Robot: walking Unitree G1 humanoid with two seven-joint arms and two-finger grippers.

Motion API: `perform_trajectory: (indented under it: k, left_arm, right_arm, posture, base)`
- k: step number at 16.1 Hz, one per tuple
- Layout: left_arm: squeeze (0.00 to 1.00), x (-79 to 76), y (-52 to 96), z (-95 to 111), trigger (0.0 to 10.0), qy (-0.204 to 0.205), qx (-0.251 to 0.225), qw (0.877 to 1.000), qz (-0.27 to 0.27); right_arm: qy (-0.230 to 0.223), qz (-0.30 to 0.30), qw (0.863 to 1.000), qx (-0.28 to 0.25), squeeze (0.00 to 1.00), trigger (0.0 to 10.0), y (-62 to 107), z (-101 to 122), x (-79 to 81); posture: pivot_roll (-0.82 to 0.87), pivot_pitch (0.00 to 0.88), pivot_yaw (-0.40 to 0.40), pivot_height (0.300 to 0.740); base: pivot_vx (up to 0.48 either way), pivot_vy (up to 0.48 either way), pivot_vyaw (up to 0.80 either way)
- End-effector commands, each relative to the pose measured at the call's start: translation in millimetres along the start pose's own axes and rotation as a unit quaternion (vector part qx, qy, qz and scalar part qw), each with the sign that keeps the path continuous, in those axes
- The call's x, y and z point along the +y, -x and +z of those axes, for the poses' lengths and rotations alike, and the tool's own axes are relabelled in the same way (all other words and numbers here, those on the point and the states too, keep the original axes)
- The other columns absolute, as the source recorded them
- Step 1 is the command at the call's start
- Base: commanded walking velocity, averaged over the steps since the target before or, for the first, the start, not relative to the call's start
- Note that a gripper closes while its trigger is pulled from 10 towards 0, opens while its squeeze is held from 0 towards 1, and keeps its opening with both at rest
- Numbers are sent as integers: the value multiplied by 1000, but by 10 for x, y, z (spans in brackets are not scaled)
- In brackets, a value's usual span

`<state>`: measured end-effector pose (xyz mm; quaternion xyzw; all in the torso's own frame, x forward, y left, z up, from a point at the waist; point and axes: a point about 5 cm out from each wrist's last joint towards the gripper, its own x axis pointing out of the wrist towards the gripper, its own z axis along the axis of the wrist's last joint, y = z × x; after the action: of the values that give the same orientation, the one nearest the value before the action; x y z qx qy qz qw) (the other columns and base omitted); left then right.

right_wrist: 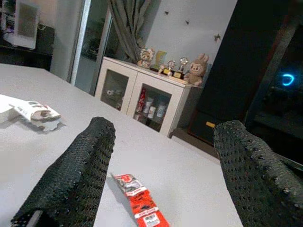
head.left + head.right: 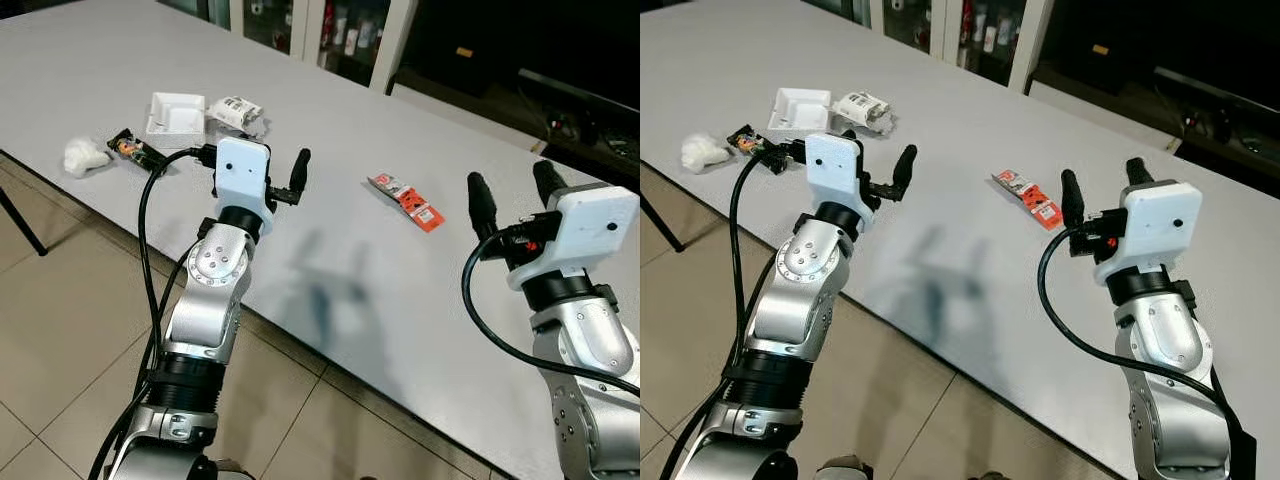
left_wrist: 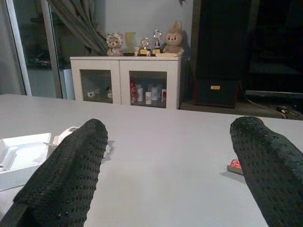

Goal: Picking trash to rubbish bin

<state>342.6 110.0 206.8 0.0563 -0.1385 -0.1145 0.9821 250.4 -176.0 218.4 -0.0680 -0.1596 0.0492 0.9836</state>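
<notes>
Trash lies scattered on the grey table (image 2: 330,260). A red wrapper (image 2: 405,200) sits mid-table, between my two arms. At the far left are a white square tray (image 2: 176,113), a crumpled white packet (image 2: 236,111), a small dark wrapper (image 2: 133,149) and a white tissue ball (image 2: 84,155). My left gripper (image 2: 255,175) hovers open over the table's near edge, just right of the left cluster. My right gripper (image 2: 515,195) is open too, raised to the right of the red wrapper (image 1: 139,203). Neither holds anything.
Tiled floor (image 2: 60,340) lies below the table's near edge. A white glass-door cabinet (image 3: 125,80) with figurines stands beyond the table, next to dark furniture (image 3: 227,52). A black table leg (image 2: 20,222) shows at the far left.
</notes>
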Motion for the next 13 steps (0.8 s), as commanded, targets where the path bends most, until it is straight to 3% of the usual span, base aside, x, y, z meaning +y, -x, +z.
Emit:
perform_trajectory:
  k: [1, 7, 8, 13]
  left_arm:
    - [0, -34, 14, -29, 10000, -3, 10, 1000, -7]
    - [0, 100, 108, 4, 10000, -22, 13, 1000, 14]
    - [0, 168, 167, 31, 10000, -32, 14, 999, 22]
    - [0, 309, 340, 109, 10000, -50, 19, 998, 40]
  right_arm:
    - [-3, 4, 999, 33, 0, 10000, -14, -135, -45]
    - [18, 36, 996, 80, 0, 10000, -211, -479, -193]
    - [23, 50, 994, 91, 0, 10000, -345, -611, -221]
    - [29, 83, 992, 94, 0, 10000, -648, -794, -226]
  posture:
    - [209, 135, -125, 740]
    - [274, 194, -141, 740]
    - [317, 235, -149, 740]
    - [422, 294, -160, 740]
  base:
    - [0, 0, 0]
    - [0, 0, 0]
    - [0, 0, 0]
    - [0, 0, 0]
